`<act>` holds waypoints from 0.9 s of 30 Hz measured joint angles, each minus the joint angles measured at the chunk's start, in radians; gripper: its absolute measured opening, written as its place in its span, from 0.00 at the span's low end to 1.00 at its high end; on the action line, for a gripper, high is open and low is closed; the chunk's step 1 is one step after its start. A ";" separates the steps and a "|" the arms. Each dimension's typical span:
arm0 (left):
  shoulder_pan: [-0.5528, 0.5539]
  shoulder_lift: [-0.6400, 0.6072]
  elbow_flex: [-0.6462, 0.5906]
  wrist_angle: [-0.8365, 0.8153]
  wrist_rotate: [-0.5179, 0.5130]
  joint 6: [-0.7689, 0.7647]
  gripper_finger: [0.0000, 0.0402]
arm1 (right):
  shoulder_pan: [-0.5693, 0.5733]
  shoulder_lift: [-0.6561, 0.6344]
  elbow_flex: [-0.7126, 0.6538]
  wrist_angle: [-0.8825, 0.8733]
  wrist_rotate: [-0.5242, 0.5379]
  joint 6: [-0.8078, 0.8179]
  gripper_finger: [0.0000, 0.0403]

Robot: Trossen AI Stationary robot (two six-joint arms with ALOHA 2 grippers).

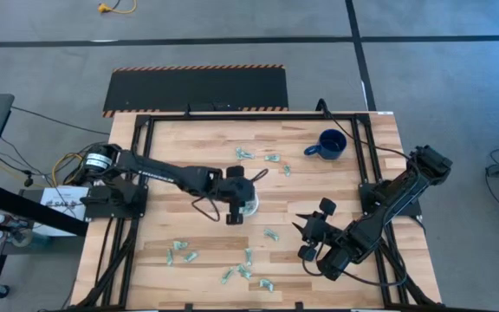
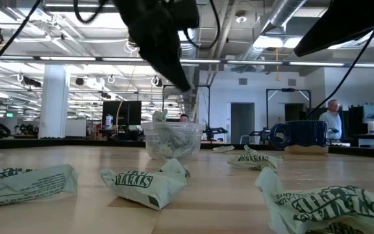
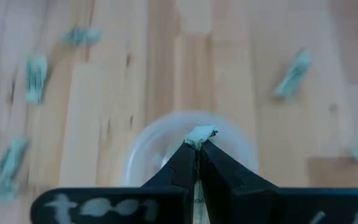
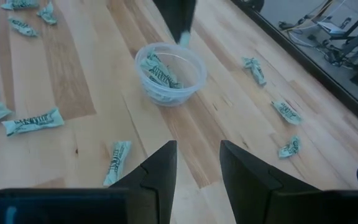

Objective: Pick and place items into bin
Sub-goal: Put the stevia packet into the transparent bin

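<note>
The bin is a small translucent cup point(image 1: 249, 208) point(image 4: 201, 64) standing on the table's middle, with several green-and-white wrapper pieces point(image 4: 160, 78) inside it. More pieces lie scattered on the wood, toward the far side point(image 1: 245, 154) and the near side point(image 1: 244, 269). My left gripper point(image 3: 196, 146) point(image 1: 242, 197) hangs just above the cup's rim point(image 3: 146, 142), shut on one piece. My right gripper point(image 4: 197, 155) point(image 1: 307, 229) is open, to the cup's right and nearer, holding nothing. My left gripper pinches one small green-and-white piece point(image 3: 201, 133) between its two fingertips; only the piece's end shows past them. The fingers point(image 4: 180, 18) point down from above, slanting. The piece point(image 4: 184, 40) is lifted clear, over the cup's rim.
A dark blue mug point(image 1: 328, 144) point(image 2: 299, 134) stands near the table's far right corner. Loose pieces lie close to the low camera point(image 2: 147, 183) and beside the right gripper point(image 4: 117, 160). Black frame rails run along the table's edges point(image 1: 364, 156). A person stands in the room behind point(image 2: 333, 120).
</note>
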 joint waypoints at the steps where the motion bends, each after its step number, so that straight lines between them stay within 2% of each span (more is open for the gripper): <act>1: 0.008 0.001 -0.011 -0.002 0.000 -0.001 0.00 | 0.000 0.000 0.000 0.002 0.000 0.000 0.29; 13: 0.040 0.000 -0.092 0.055 0.007 -0.033 0.01 | -0.007 0.000 0.000 0.044 -0.004 0.000 0.29; 20: 0.039 -0.001 -0.092 0.064 0.055 -0.044 0.10 | -0.023 0.000 0.000 0.070 -0.039 0.001 0.29; 27: 0.039 -0.001 -0.091 0.063 0.058 -0.047 0.22 | -0.046 0.000 0.000 0.096 -0.081 0.000 0.29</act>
